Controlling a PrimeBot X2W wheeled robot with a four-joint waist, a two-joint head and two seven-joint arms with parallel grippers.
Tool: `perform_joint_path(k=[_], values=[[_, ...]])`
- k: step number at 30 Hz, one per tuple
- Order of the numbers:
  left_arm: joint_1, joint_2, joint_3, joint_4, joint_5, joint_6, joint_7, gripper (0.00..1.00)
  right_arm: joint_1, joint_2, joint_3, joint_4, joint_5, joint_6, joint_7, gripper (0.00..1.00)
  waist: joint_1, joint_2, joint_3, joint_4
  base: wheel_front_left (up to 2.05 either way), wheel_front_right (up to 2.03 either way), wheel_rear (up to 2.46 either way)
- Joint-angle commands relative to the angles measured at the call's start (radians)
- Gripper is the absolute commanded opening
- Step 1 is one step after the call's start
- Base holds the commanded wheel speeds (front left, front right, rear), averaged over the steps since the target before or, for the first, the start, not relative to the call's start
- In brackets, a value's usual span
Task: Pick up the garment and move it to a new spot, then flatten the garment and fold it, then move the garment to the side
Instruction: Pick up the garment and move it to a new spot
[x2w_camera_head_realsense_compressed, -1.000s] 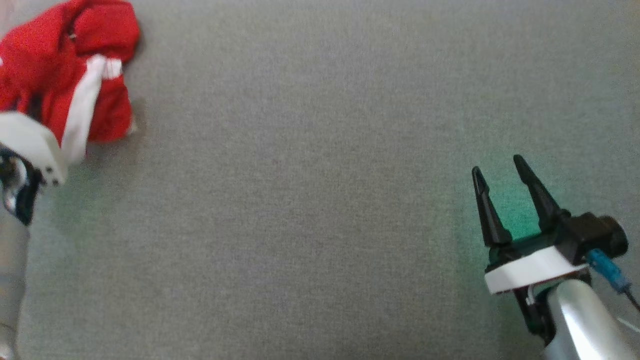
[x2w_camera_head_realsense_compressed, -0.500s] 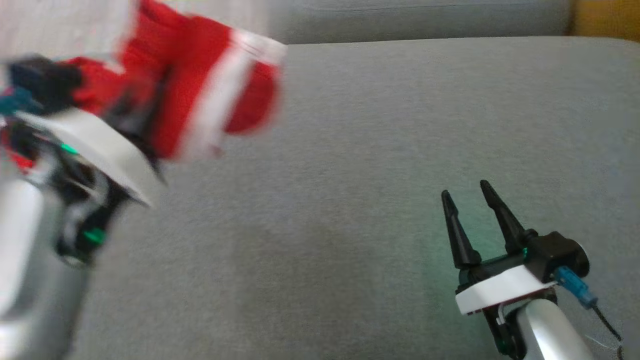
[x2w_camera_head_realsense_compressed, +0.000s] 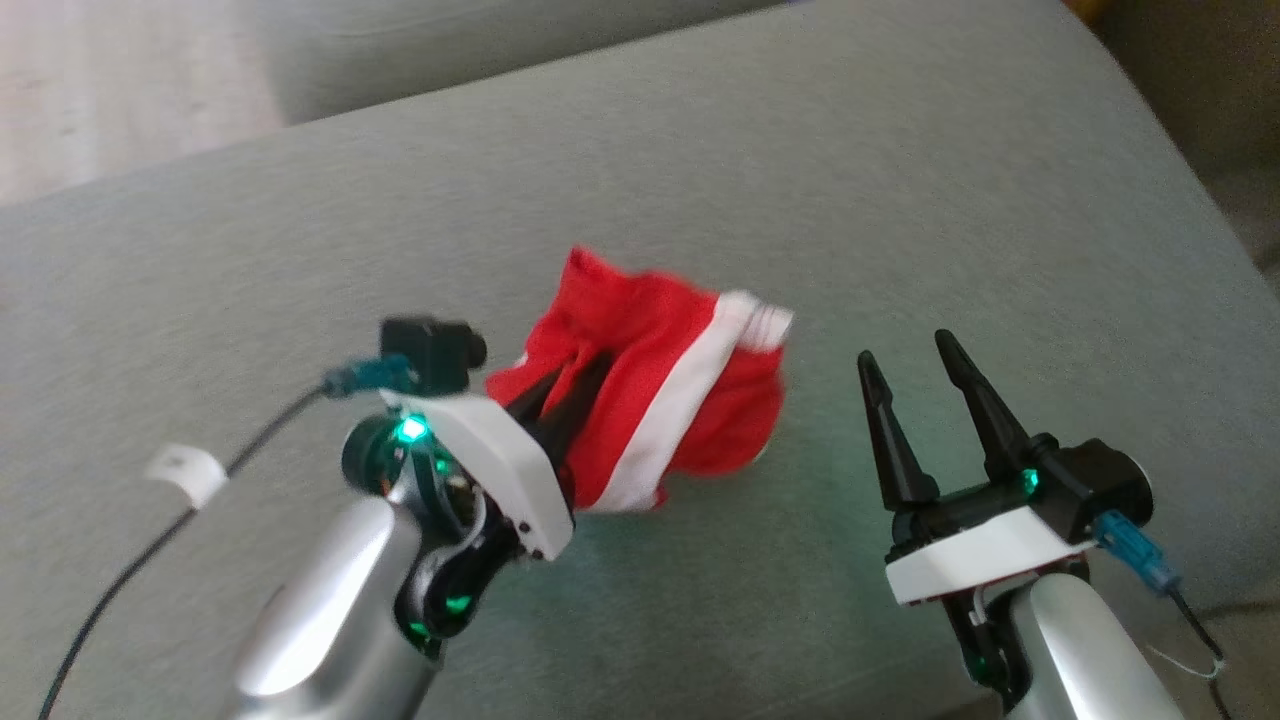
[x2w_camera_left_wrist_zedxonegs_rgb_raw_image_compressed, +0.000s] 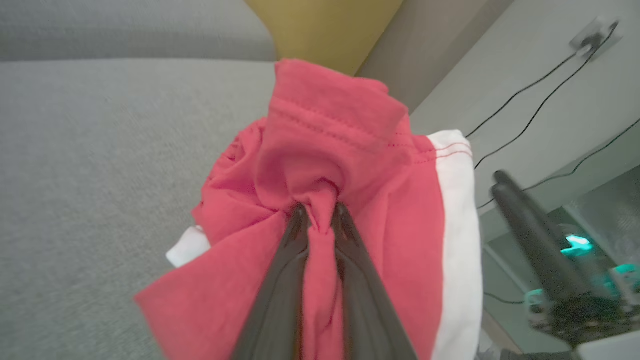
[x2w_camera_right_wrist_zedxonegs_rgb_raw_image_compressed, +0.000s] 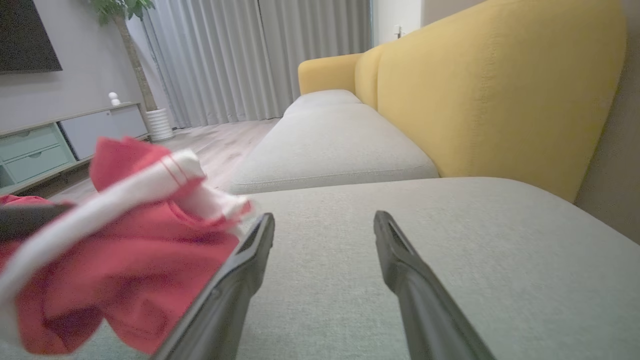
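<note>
Red and bunched, the garment (x2w_camera_head_realsense_compressed: 660, 400) hangs from the left gripper (x2w_camera_head_realsense_compressed: 572, 380). Its two dark fingers are pinched together on a gathered fold of the fabric. In the left wrist view the cloth puckers right at the tips, with only the thickness of that fold between them. A white stripe (x2w_camera_head_realsense_compressed: 685, 405) runs down the side of the bundle that faces the right gripper (x2w_camera_head_realsense_compressed: 904, 345). That gripper holds nothing; its jaws stand wide apart, pointing out over the grey cushion (x2w_camera_head_realsense_compressed: 950, 180).

What has changed in the last second is where the bundle is. A second ago it sat at the far left edge of the head view, well apart from the right gripper. Half a second ago it was a blur on its way across. Now it is near the middle of the cushion, just beside the right gripper's nearer finger. The camera has turned in that time too, so part of the shift belongs to the view itself, but the gap between the cloth and the right gripper has plainly closed.

For the task, this suggests the carry to a new spot is almost done. The bundle is low over the cushion, though I cannot tell whether its bottom edge touches. Flattening and folding are not yet begun. The open right gripper looks well placed to take a second edge. The pinch is on a crumpled fold rather than a hem, so the cloth may not spread cleanly when laid down.
</note>
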Motion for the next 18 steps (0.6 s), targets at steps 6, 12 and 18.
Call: perform_joint_path(k=[6, 12, 18], values=[[-0.131, -0.004, 0.008, 0.315, 0.145, 0.022, -0.162, 0.00, -0.037, 0.018, 0.018, -0.043, 0.013, 0.008, -0.011, 1.00, 0.0000, 0.0000, 0.057, -0.114, 0.00, 0.00, 0.00], [-0.173, -0.045, 0.008, 0.457, 0.169, 0.016, -0.279, 1.00, -0.029, 0.021, -0.004, -0.050, 0.006, 0.008, -0.011, 1.00, 0.0000, 0.0000, 0.058, -0.093, 0.00, 0.00, 0.00], [-0.174, -0.071, 0.018, 0.477, 0.194, 0.034, -0.432, 1.00, -0.021, 0.021, -0.023, -0.065, -0.018, 0.008, -0.011, 1.00, 0.0000, 0.0000, 0.019, -0.029, 0.00, 0.00, 0.00]])
